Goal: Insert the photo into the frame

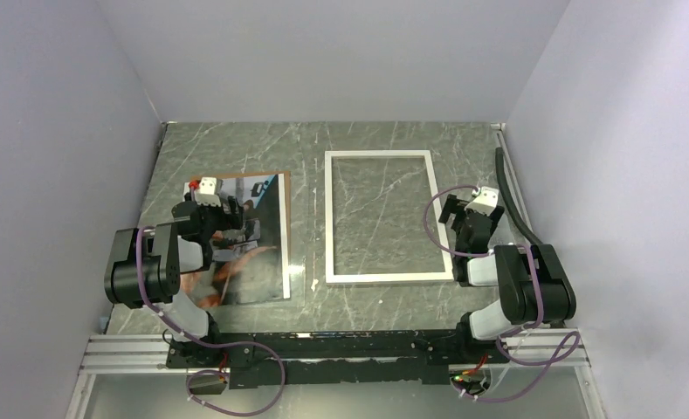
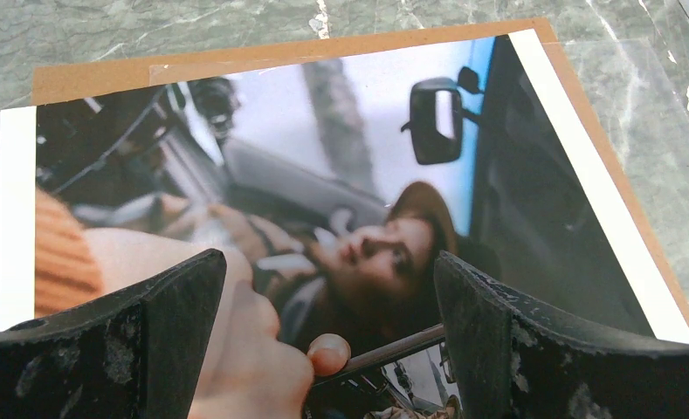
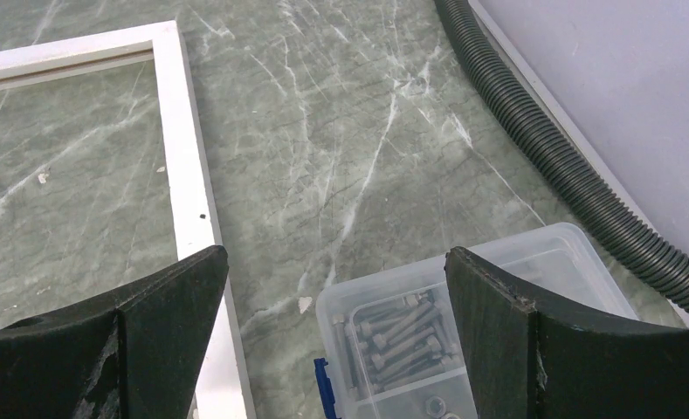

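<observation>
Two robot arms over a marbled table, with a photo and an empty frame lying flat side by side.

Top view: the photo (image 1: 251, 229) lies left of the white frame (image 1: 329, 218), not yet inside it. The left gripper (image 1: 229, 216) hovers over the print, likely to lift it. The right gripper (image 1: 456, 218) waits by the frame's right rail.
Left wrist: the left gripper (image 2: 327, 262) is spread wide and empty above the photo (image 2: 323, 166), which rests on a brown backing board (image 2: 236, 59).
Right wrist: the right gripper (image 3: 336, 257) is released, with the frame (image 3: 183, 140) alongside.
</observation>
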### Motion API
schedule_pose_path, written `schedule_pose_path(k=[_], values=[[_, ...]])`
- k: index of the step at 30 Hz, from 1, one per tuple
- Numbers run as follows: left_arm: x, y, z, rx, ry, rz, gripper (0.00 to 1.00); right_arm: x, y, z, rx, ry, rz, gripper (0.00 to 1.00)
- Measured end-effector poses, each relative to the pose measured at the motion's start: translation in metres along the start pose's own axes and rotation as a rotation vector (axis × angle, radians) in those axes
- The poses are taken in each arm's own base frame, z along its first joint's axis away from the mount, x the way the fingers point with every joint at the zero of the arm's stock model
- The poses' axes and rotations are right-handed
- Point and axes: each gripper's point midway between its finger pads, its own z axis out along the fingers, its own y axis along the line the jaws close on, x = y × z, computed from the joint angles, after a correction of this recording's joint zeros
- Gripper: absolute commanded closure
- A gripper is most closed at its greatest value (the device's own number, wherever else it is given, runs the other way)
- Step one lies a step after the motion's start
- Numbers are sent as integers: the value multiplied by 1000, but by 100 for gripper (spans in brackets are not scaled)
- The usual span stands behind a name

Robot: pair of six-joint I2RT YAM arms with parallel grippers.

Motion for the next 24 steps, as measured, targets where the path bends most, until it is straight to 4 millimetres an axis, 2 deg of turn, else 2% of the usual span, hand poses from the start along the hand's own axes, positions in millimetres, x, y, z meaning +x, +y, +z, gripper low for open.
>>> schedule_pose_path(k=[17,19,20,21,24], values=[[3,-1,-2,16,20,-9,5,-1,-4,-1,39,28,-3,0],[1,-2,-3,29,72,-25,5,-14,-3,5,55,44,-3,0],[-8,-1,-1,32,86,-28,5,-29,-1,10,58,36,9,0],[-22,1,2,32,88,-29,5,-52,3,15,60,14,36,0],[-74,5,6,32,70,-25,5,-103,10,17,49,-47,127,0]])
